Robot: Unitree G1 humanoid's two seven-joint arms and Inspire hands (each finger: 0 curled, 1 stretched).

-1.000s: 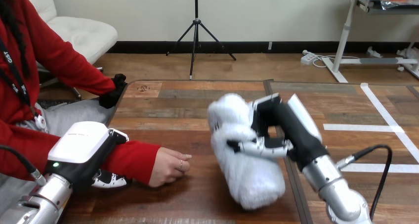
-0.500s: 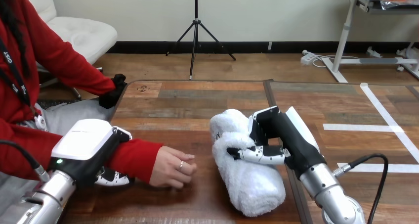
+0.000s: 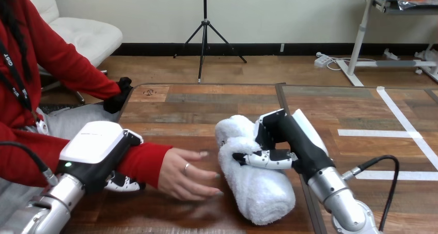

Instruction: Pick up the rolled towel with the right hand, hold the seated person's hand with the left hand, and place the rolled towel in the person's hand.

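1 rolled towel [image 3: 255,187] (on table [image 3: 170,102]) lies clasped in the right robot hand [image 3: 283,140].

I get bright, even light, seemingly from overhead, across the table [image 3: 170,110]. The rolled towel [image 3: 253,187] and the person's hand [image 3: 188,174] throw only soft, short shadows beneath them. The white shell on the left hand [image 3: 95,146] shines mildly, with no harsh glare.
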